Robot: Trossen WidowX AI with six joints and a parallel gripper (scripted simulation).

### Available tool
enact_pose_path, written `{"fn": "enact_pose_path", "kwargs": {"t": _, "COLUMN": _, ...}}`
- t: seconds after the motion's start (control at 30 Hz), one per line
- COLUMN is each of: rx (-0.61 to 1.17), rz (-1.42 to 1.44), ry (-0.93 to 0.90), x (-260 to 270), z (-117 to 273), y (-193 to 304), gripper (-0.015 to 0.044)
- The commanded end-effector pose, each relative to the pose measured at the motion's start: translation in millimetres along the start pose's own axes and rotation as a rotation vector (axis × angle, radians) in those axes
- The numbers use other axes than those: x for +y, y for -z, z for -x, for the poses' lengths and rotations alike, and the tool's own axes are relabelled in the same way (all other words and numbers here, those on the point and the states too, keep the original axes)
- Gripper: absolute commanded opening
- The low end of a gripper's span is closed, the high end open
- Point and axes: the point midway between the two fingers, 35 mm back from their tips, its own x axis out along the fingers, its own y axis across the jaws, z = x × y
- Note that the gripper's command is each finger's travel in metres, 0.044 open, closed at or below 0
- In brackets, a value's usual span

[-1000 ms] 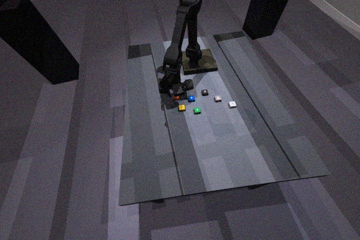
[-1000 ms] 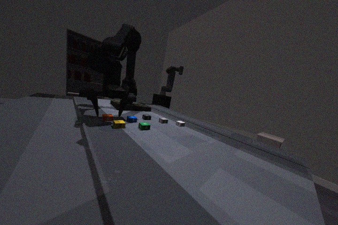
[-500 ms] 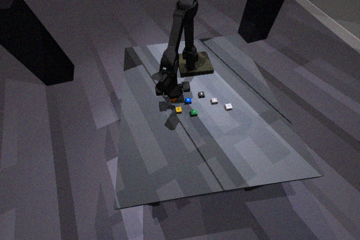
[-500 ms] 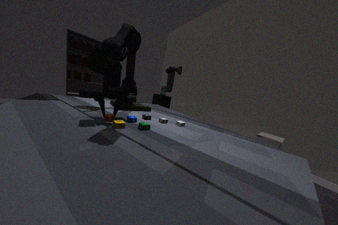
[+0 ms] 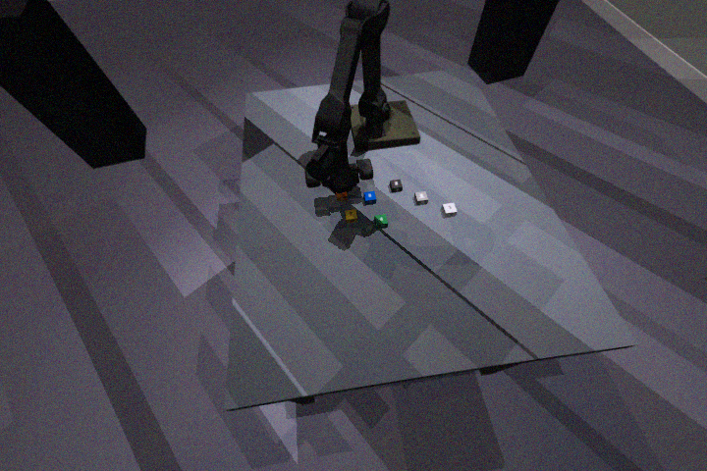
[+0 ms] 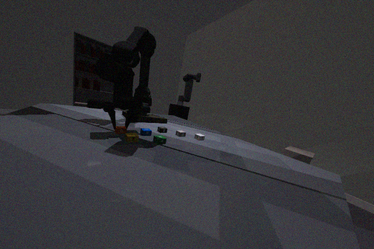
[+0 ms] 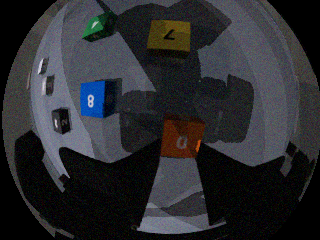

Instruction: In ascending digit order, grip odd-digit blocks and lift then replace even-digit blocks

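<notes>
My gripper [image 6: 120, 128] [image 7: 179, 146] is shut on the orange block [image 5: 341, 194] [image 6: 120, 129] [image 7: 182, 132], which shows 0. The block is at table level; I cannot tell a slight lift. The yellow block [image 5: 351, 215] [image 6: 132, 137] [image 7: 169, 35] shows 7. The blue block [image 5: 369, 196] [image 6: 146, 132] [image 7: 97, 99] shows 8. The black block [image 5: 396, 185] [image 6: 162, 129] [image 7: 61, 121] seems to show 2. Digits on the green block [image 5: 381, 221] [image 6: 159, 139] [image 7: 99, 26], the grey-white block [image 5: 421, 196] [image 6: 180, 133] and the white block [image 5: 449, 208] [image 6: 199, 136] are unclear.
The blue block stands beside the held block, and the yellow one in front of it. The arm's base plate [image 5: 402, 125] is behind the blocks. Shadows of the arm fall around the yellow block. The table's near edge [image 5: 421, 378] is far off.
</notes>
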Motion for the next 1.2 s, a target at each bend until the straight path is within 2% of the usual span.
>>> {"fn": "enact_pose_path", "kwargs": {"t": 0.0, "rx": -0.004, "rz": 0.000, "ry": -0.001, "x": 0.2, "z": 5.4, "y": 0.0, "gripper": 0.0120}}
{"fn": "enact_pose_path", "kwargs": {"t": 0.7, "rx": 0.006, "rz": -0.011, "ry": 0.009, "x": 0.6, "z": 14.5, "y": -1.2, "gripper": 0.0120}}
{"fn": "enact_pose_path", "kwargs": {"t": 1.17, "rx": 0.006, "rz": -0.011, "ry": 0.009, "x": 0.5, "z": -0.6, "y": -1.1, "gripper": 0.0120}}
